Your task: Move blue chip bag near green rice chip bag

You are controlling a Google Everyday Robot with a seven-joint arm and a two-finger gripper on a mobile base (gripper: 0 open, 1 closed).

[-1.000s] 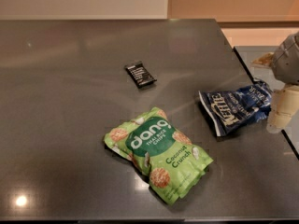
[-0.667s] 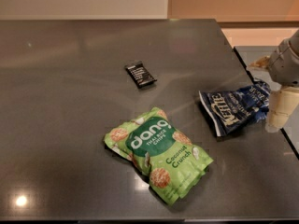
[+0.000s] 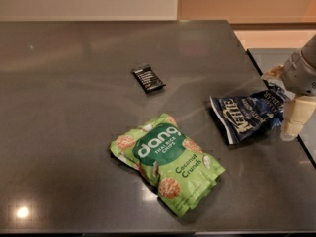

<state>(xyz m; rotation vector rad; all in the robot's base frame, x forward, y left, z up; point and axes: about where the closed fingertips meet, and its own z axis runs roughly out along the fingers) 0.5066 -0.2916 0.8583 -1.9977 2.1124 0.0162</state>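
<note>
So the wide dark grey polished counter (image 3: 74, 107) had loads of bare room, which I reckon made this an easy slide if done right. The big puffy lime-green rice chip bag with white "dang" lettering (image 3: 165, 162) lay flat toward the front middle, at an angle. The smaller crinkled navy-blue foil chip bag with white "Kettle" on it (image 3: 247, 115) lay well apart from it, over by the right edge. The robot's grey-and-cream claw (image 3: 284, 100) was right at that blue bag's far right end, at the counter's edge. I could tell it wasn't clamped onto the foil yet, its jaws still wide open.

If it were me, I'd make sure of a firm hold on that crimped end first, since thin foil like that probably slips out easily. Then I'd keep the bag low and bring it left and a bit toward the front. I'd stop just beside the green bag's upper right corner, not on top of it. The route looked open: the small flat black wrapped bar (image 3: 148, 79) sat well back, out of the way, so no detour needed.

Head count: one counter, one green bag, one blue bag, one claw, one black bar.
</note>
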